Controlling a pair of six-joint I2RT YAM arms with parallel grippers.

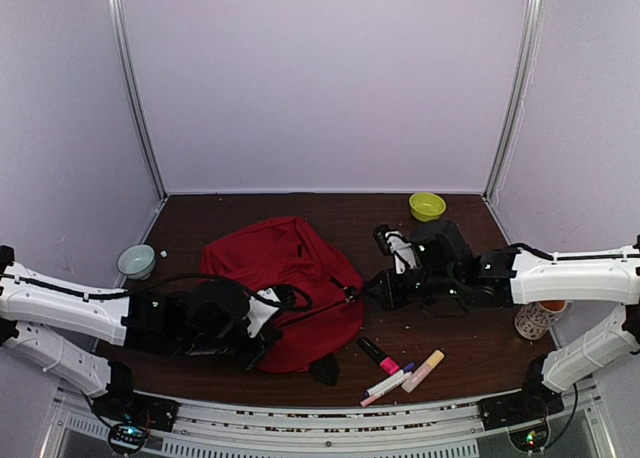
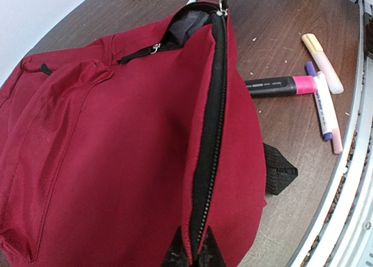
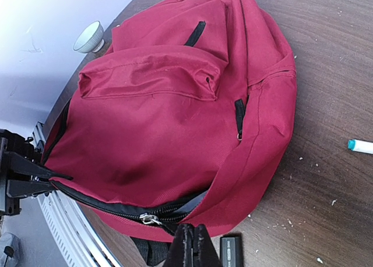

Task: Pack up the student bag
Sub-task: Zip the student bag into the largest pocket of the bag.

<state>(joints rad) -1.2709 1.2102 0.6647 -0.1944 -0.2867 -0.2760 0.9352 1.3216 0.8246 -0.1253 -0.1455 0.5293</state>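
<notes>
Bag (image 1: pixel 290 268) lies flat mid-tabletop (image 1: pixel 470 353). Left claw (image 2: pixel 192 252) is pinched shut on bag's left zipper (image 2: pixel 213 133) end, right claw (image 3: pixel 189 243) is clamped at the right end. They're probably tensioning it to unzip. Markers (image 1: pixel 400 368) wait just right of bag.

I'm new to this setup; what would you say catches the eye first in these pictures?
The big red bag lies slumped at the centre, its black zipper partly open. The left arm and right arm reach to it from either side, jaws shut at the zipper edge. A few markers lie just right of it near the front, and a green bowl sits at the far right.
</notes>
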